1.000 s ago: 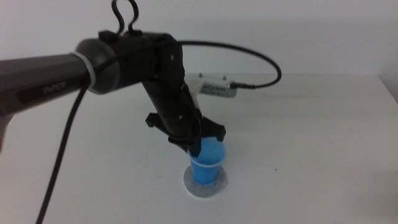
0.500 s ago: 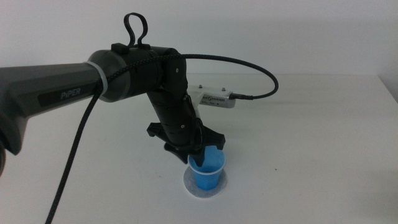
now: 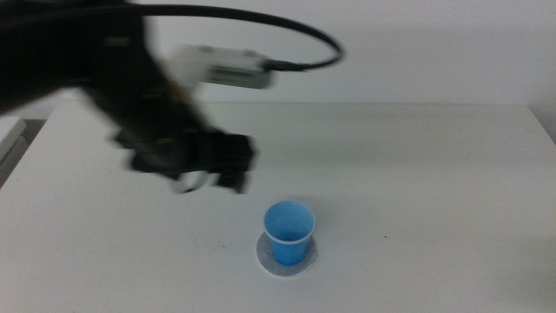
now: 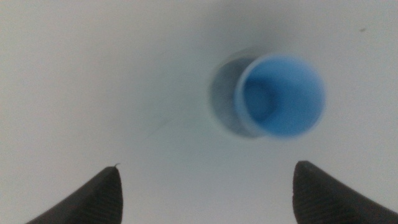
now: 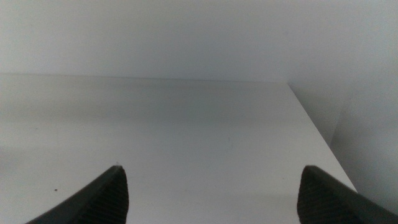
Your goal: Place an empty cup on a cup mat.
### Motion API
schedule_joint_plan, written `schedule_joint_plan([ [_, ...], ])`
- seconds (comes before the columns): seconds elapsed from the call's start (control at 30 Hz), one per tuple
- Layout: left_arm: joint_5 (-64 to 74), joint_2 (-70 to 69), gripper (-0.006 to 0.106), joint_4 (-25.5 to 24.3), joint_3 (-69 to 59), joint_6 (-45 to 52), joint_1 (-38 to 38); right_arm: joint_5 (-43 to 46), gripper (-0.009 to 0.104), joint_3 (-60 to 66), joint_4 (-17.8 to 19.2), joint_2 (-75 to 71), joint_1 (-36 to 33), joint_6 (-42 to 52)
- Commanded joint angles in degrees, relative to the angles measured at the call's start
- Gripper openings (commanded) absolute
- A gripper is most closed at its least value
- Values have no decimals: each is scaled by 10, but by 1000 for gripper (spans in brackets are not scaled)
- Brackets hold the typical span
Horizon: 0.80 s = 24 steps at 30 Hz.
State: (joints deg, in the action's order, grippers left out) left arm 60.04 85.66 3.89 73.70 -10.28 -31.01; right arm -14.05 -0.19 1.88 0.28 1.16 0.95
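The blue cup [image 3: 289, 232] stands upright and empty on the round speckled grey cup mat [image 3: 270, 261] near the table's front middle. In the left wrist view the cup [image 4: 281, 95] shows from above with the mat [image 4: 222, 96] under it. My left gripper [image 3: 208, 176] is blurred, raised up and to the left of the cup, clear of it. Its jaws are wide apart and empty in the left wrist view [image 4: 205, 190]. My right gripper [image 5: 211, 186] is out of the middle view, open and empty over bare table.
A white camera box [image 3: 228, 66] with a black cable rides on the left arm. The white table's far edge [image 3: 347, 104] meets the wall. The table's right edge [image 5: 314, 130] shows in the right wrist view.
My left gripper has let go of the cup and pulled up and to the left. The cup stays standing on the mat.
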Motion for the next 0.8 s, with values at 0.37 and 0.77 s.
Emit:
schedule_joint_plan([
  [0.37, -64, -350, 94, -188, -290, -112, 38, 4, 93, 2, 3, -3, -1, 2],
  [0.77, -637, -677, 94, -167, -670, -42, 275, 4, 93, 2, 3, -3, -1, 2],
])
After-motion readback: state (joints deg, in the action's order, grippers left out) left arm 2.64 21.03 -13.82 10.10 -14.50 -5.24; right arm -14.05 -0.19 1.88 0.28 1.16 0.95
